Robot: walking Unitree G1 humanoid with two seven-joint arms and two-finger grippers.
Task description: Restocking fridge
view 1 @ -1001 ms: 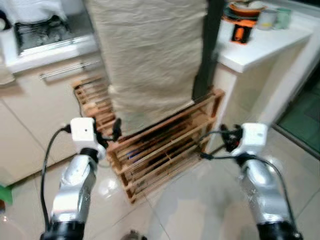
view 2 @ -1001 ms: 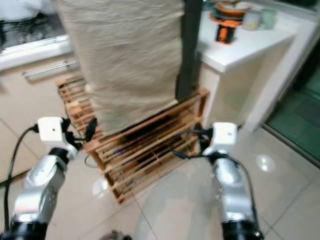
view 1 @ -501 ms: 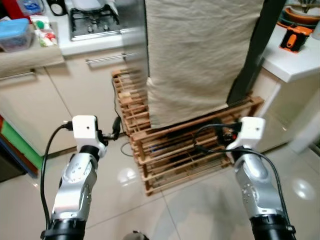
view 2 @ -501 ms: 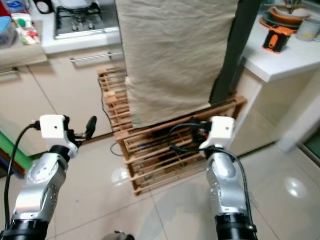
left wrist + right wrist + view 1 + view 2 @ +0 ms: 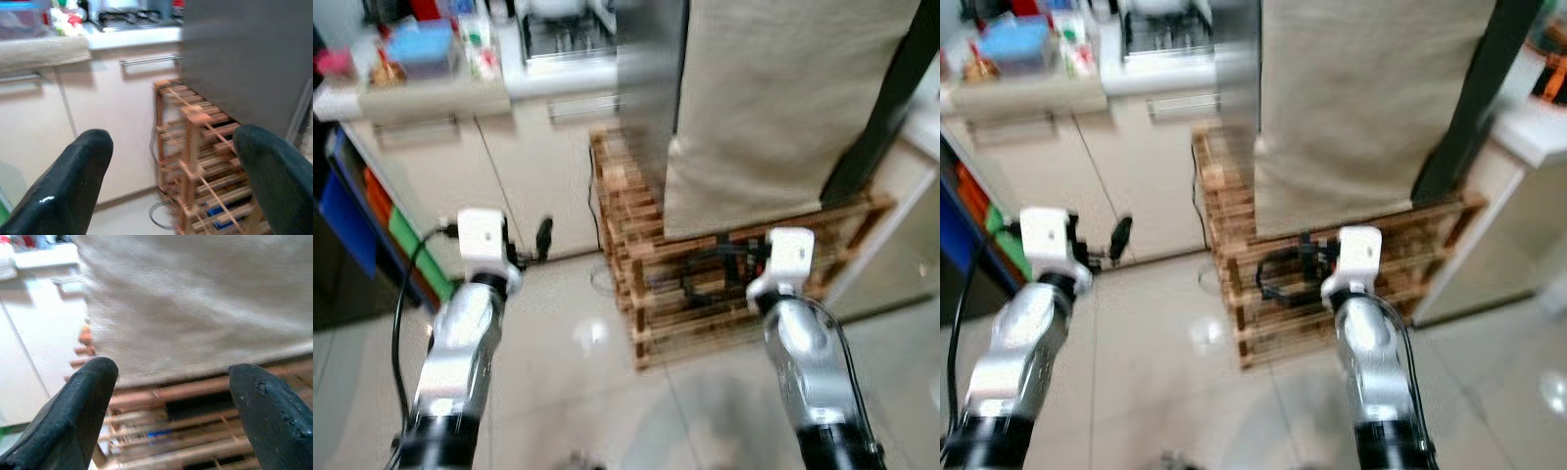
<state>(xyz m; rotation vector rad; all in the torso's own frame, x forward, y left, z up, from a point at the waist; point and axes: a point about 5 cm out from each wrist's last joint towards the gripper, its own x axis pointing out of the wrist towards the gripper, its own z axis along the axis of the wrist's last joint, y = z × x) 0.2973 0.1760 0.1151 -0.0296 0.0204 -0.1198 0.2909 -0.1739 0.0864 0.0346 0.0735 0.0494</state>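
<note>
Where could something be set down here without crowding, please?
The tiled floor between the cabinet doors and the wooden rack looks bare. The counter at upper left is crowded with containers, and the rack's slatted shelves look mostly empty.

Bright, even indoor light. Head views are smeared by motion blur, softening the wooden rack and cabinets. Pale glare spots sit on the glossy floor tiles. Wrist views blur similarly.

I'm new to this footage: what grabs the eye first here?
A big beige cloth hangs ahead over a wooden slatted rack on the tiled floor. Both grippers, left and right, are raised with fingers open and hold nothing.
</note>
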